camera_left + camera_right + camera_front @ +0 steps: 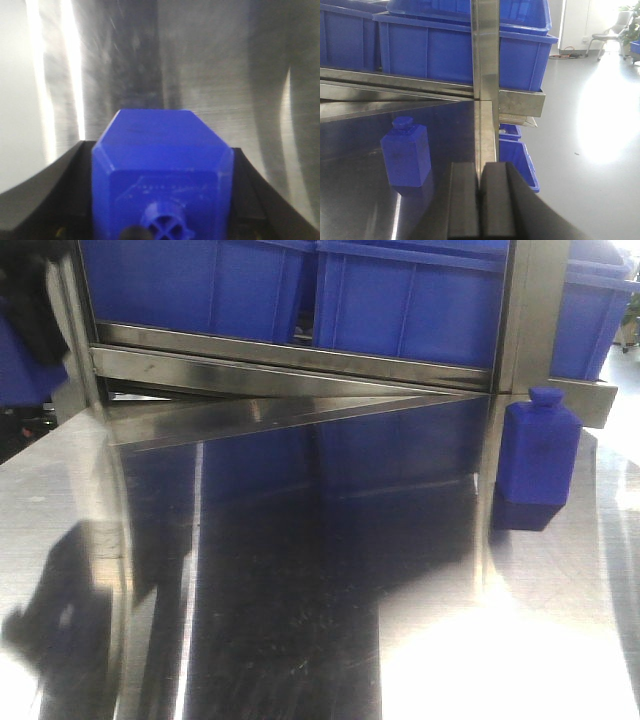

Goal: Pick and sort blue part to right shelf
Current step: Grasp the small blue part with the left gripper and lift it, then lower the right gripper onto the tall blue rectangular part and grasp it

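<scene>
Lower centre of the left wrist view, the blue part [155, 135] sits clamped between the jaws of the left gripper [161, 165] over open steel table [210, 75], while the right gripper [480, 167], pressed together and empty, lines up with the table's right edge and the right shelf [487, 60], with a taller blue block [405, 155] standing nearby.

Left gripper [161, 170] low in frame, black fingers [55, 195] clamped on the blue part [160, 145], right gripper [481, 172] lower centre, both fingers pressed flat together.
</scene>
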Robot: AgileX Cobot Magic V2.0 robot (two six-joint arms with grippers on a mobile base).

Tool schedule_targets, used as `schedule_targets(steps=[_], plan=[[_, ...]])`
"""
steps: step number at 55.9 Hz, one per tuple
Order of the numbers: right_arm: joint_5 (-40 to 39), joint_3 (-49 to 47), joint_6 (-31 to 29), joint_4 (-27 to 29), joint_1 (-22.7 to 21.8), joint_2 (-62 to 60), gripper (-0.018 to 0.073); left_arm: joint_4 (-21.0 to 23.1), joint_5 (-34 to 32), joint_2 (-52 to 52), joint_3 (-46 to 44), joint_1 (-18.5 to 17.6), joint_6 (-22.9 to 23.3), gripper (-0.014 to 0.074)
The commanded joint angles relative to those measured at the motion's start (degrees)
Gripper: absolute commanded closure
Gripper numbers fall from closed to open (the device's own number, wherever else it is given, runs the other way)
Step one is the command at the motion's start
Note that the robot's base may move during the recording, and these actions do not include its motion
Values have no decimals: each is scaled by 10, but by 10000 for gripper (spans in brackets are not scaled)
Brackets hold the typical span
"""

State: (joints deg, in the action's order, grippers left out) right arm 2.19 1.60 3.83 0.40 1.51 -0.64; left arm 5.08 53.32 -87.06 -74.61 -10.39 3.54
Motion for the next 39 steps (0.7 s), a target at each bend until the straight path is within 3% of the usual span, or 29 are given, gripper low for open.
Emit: schedule_targets(steps=[1, 18, 27, 39], plan=[[-65, -4, -3, 0, -2, -10, 521, -21, -61, 93, 31, -12, -1, 292], [-44, -45, -3, 9, -2, -10, 521, -39, -223, 364, 228, -14, -1, 292], [34, -127, -3, 9, -2, 17, 521, -51, -307, 511, 325, -14, -1, 292], [102, -262, -3, 9, 0, 142, 518, -51, -334, 655, 413, -14, -1, 292]])
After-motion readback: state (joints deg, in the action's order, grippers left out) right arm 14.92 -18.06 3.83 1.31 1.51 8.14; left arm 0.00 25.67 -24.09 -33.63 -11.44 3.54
